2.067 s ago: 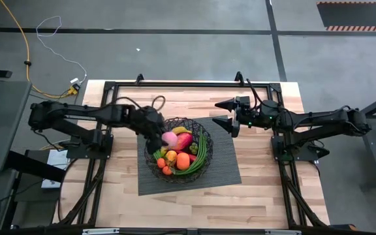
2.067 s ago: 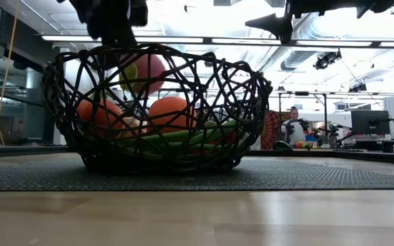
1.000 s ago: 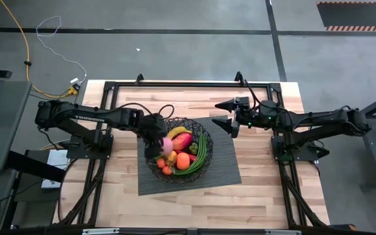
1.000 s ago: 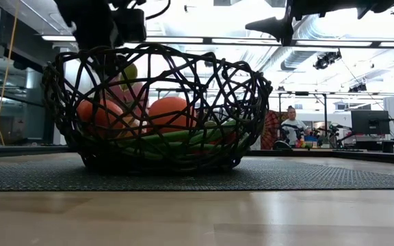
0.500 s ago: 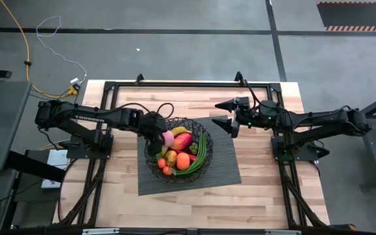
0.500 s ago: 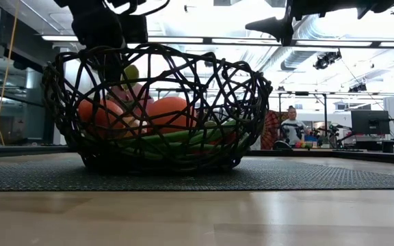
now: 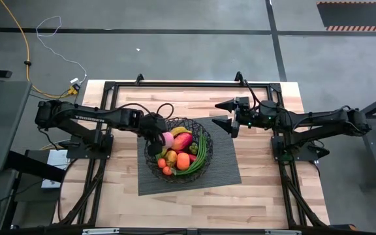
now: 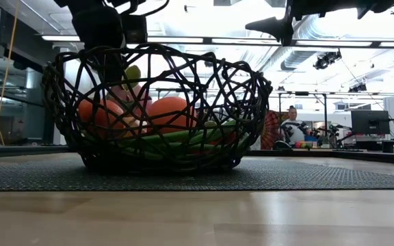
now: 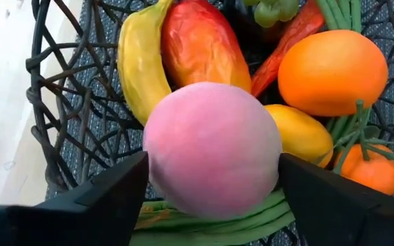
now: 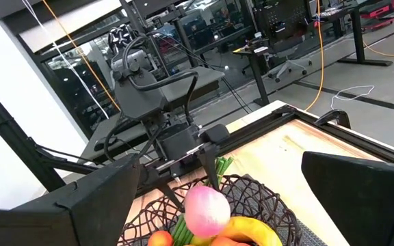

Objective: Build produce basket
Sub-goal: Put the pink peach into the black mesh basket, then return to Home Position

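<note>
The black wire basket (image 7: 187,119) stands on a dark ribbed mat (image 7: 224,166) at mid-table. It holds produce: a banana (image 9: 142,61), a mango (image 9: 200,48), an orange (image 9: 330,68), a red chili (image 9: 289,37) and green beans (image 9: 217,222). A pink ball (image 9: 211,147) lies on top, in the basket's left part (image 7: 168,138). My left gripper (image 9: 213,157) slants down into the basket with one finger close at each side of the ball. My right gripper (image 7: 222,113) hangs open and level above the mat's far right corner, holding nothing. My left gripper comes at the pink ball from above, slanting in from the table's left. One finger (image 9: 115,191) stands at each of the ball's two sides. I cannot tell whether they touch it. The ball rests on the green beans and a yellow fruit (image 9: 303,133).
Bare wooden table (image 7: 116,189) lies near and left of the mat. A black frame (image 7: 175,83) runs along the table's far edge. In the low view the basket's lattice wall (image 8: 204,89) hides much of the produce. A person (image 8: 293,126) sits far off in the room.
My left gripper has turned a little at the wrist above the basket's left part and moved lower. The pink ball has moved lower in the basket and now lies on the other produce.
</note>
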{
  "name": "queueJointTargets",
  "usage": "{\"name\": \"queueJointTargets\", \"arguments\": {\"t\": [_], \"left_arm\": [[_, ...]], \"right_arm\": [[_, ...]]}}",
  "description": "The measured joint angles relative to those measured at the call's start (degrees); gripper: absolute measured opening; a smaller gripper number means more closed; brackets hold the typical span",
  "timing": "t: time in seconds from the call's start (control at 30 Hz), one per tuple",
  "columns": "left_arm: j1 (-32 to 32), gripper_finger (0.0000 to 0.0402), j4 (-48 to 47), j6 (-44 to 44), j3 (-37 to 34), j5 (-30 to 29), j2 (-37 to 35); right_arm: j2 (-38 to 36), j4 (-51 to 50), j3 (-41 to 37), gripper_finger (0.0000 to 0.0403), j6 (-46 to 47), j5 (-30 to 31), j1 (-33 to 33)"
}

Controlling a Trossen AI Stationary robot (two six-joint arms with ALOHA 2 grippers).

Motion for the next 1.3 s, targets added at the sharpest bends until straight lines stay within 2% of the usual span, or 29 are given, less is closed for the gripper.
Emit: {"name": "queueJointTargets", "arguments": {"t": [0.3,0.43,0.53,0.93,1.2,1.3], "left_arm": [[0.0,0.0378,0.0,-2.7,0.0,0.3,0.0],[0.7,0.0397,-1.6,-0.6,2.7,7.6,0.0],[1.8,0.0398,-3.7,0.9,7.0,12.4,0.0],[7.8,0.0397,-9.9,11.5,29.7,12.4,-2.2],[9.0,0.0397,-9.7,12.1,31.5,12.3,-9.6],[8.6,0.0397,-5.0,10.2,29.1,12.5,-12.4]], "right_arm": [[0.0,0.0,0.0,0.0389,0.0,0.0,0.0],[0.0,0.0,0.0,0.0389,0.0,0.0,0.0],[0.0,0.0,0.0,0.0389,0.0,0.0,0.0],[0.0,0.1,0.0,0.0389,0.2,0.2,0.0],[0.0,0.1,0.0,0.0389,0.7,0.2,0.0],[0.0,0.1,0.0,0.0389,-1.6,0.2,0.0]]}}
